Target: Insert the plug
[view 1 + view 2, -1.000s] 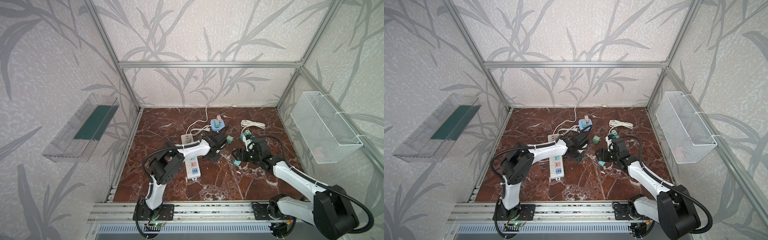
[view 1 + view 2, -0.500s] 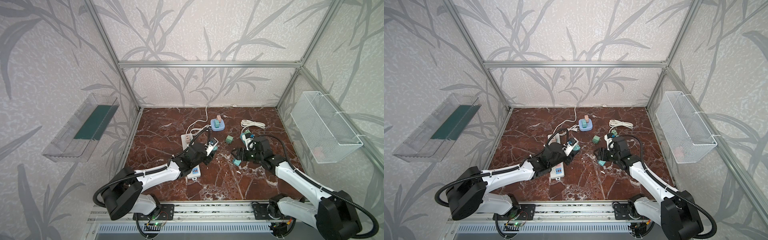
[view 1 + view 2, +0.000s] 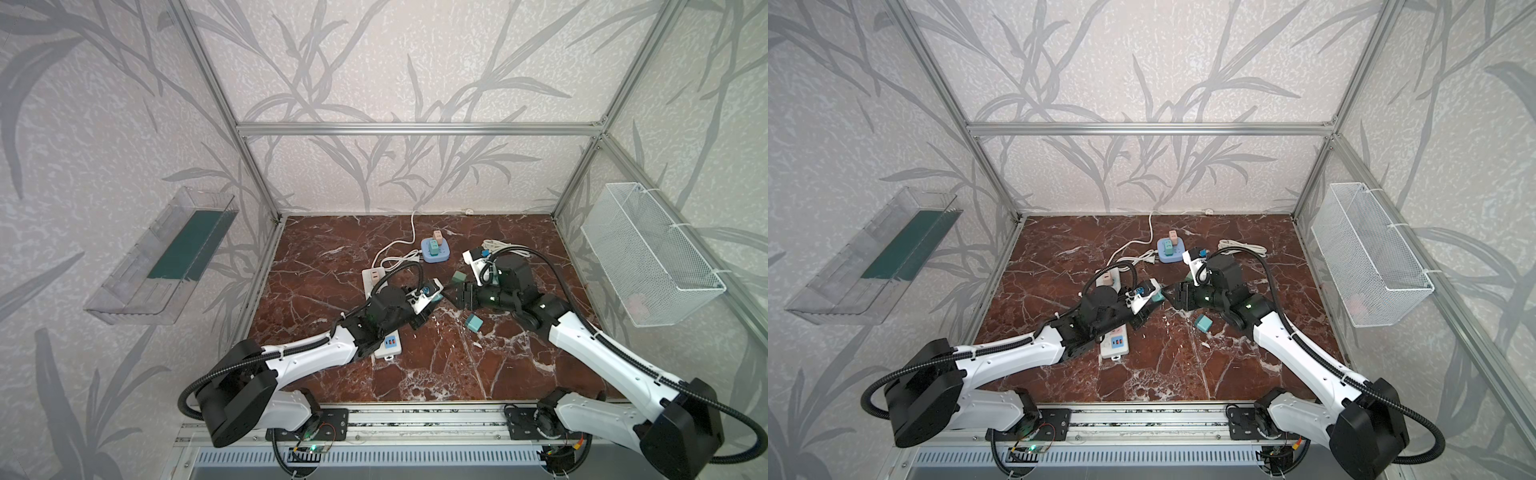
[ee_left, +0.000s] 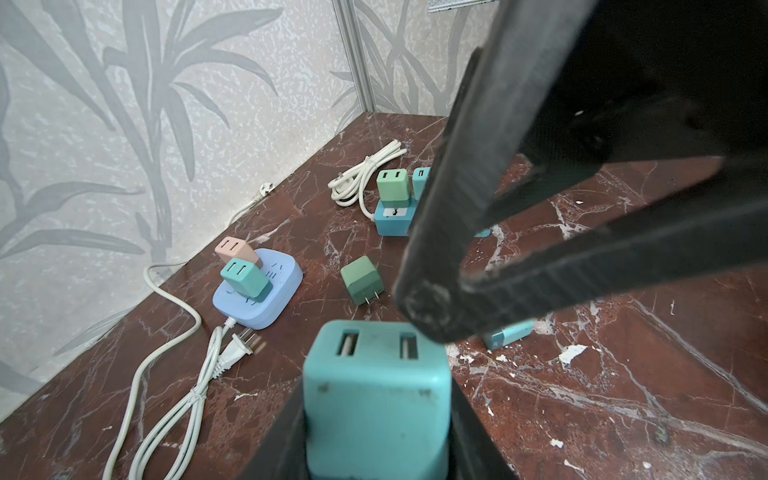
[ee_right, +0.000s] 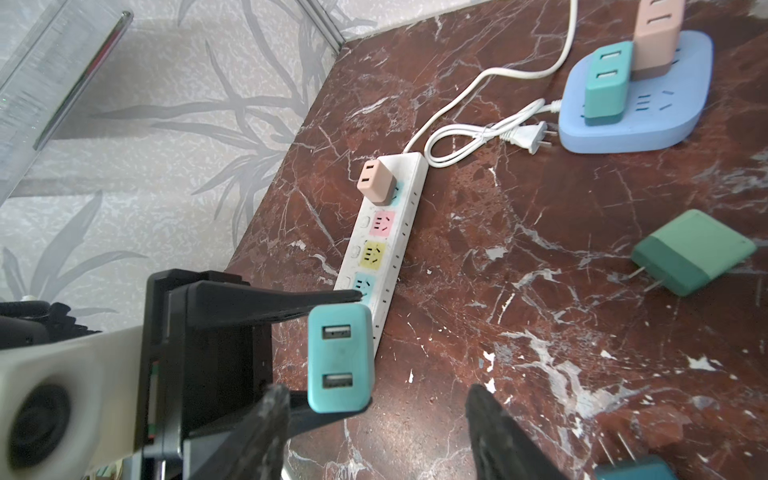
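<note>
My left gripper (image 4: 376, 419) is shut on a teal two-port plug (image 4: 376, 374), held off the table with its ports facing away from the wrist. In both top views the plug (image 3: 437, 297) (image 3: 1157, 296) hangs just right of the white power strip (image 3: 370, 276) (image 3: 1115, 345). My right gripper (image 5: 378, 419) (image 3: 455, 296) faces it, open. The plug (image 5: 340, 357) sits just past its fingertips, nearer one finger and untouched. The strip (image 5: 386, 232) carries a pink plug at its far end, and its pink, yellow and blue sockets are free.
A blue round socket (image 3: 435, 251) holds a pink and a teal plug. A loose green plug (image 3: 458, 277) and a loose teal plug (image 3: 473, 323) lie on the marble. A blue cube socket (image 4: 392, 216) with plugs and a coiled white cable (image 3: 496, 245) sit behind. A mesh basket (image 3: 648, 257) hangs on the right wall.
The left arm has unfolded and raised its gripper, staying beside the strip. The right gripper has shifted left toward it, away from the loose teal plug, jaws narrowing slightly.
</note>
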